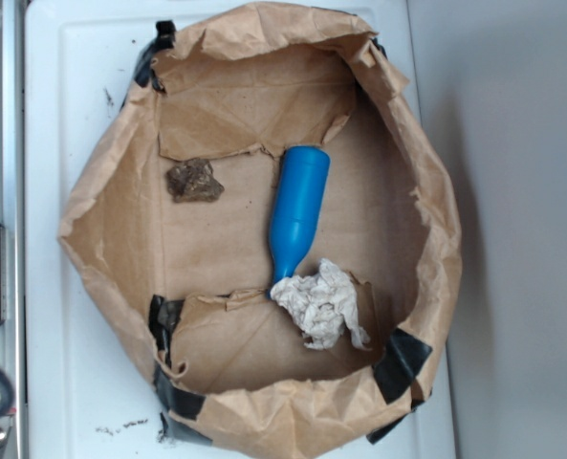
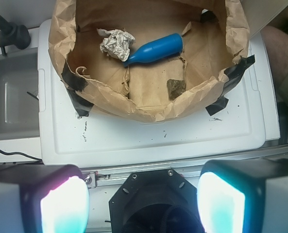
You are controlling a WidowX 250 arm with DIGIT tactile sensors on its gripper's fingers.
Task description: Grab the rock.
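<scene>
- Brown paper, crumpled into a walled nest [image 1: 101, 201], sits on a white plastic lid [image 1: 73, 86], its rim held at several spots with black tape [image 1: 398, 363].
- Rock [image 1: 194, 181]: small, dark brown-grey, jagged; lies on the paper floor in the nest's left part in the exterior view, alone, touching nothing else.
- Blue bottle [image 1: 297, 210] lies on its side near the middle, well apart from the rock, with bare paper between them.
- Bottle's narrow end touches a crumpled whitish paper wad [image 1: 323, 304].
- Wrist view: rock [image 2: 176, 87] shows just inside the nest's near wall, right of centre; bottle [image 2: 156, 49] and wad [image 2: 115, 43] lie farther back.
- Claw [image 2: 143, 201]: both fingers at the frame's bottom corners, spread wide, nothing between them; released, outside the nest, well apart from the rock.
</scene>
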